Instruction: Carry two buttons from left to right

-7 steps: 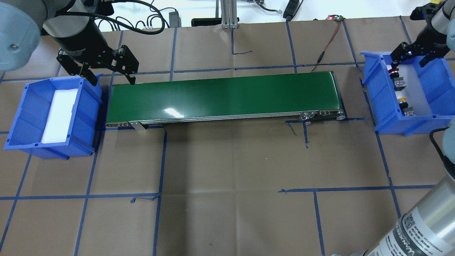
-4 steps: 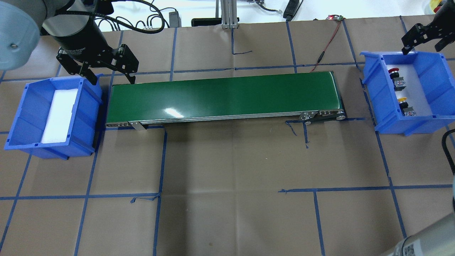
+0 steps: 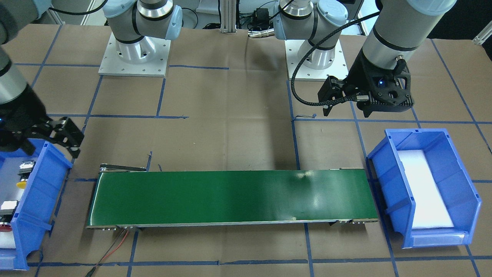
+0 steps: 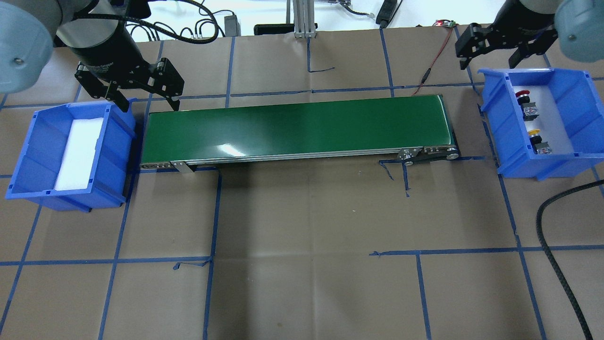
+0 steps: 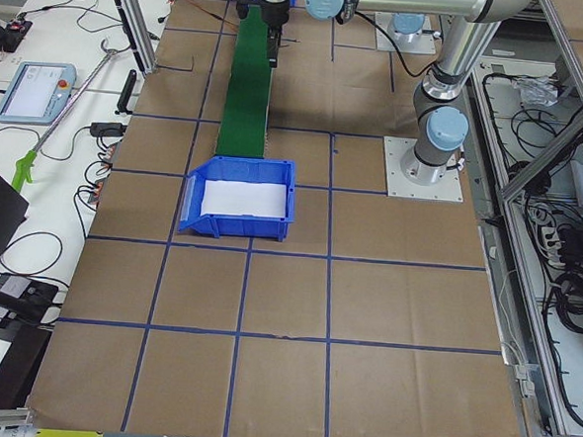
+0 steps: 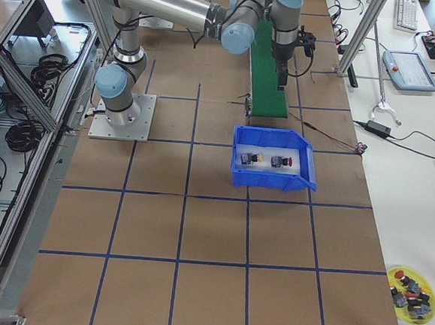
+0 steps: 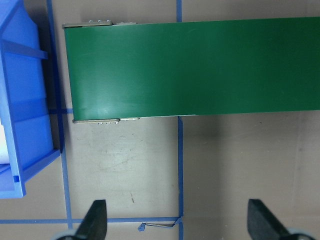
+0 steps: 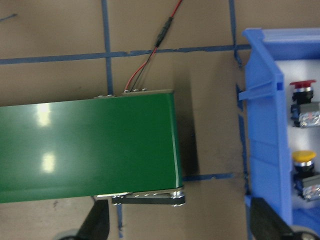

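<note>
While both tools hang empty, the red-capped push-button with silver collar (image 4: 522, 96) and the yellow-capped push-button (image 4: 534, 133) lie on their sides in the blue plastic bin (image 4: 490, 123) at the robot's right end of the brown paper-covered counter (image 4: 302, 236), red one farther from the robot. Right tool (image 4: 488, 59) has its fingers spread wide with nothing between them. It is held high over the gap between the green conveyor belt (image 4: 297, 127) and the bin's belt-side wall, outside the bin and apart from both buttons. Left tool (image 4: 150, 106) also spread and empty, high near the belt's other end, beside a second blue bin (image 4: 28, 151) holding a white foam pad (image 4: 78, 153). Right wrist view shows both caps and grey blocks close up, above one of its fingertips (image 8: 265, 225), plus a red-and-black wire (image 8: 150, 60) reaching the belt. Front view cuts the red button off at its edge. Right side view alone shows a yellow dish (image 6: 411, 291) of more buttons beside the counter's edge.
</note>
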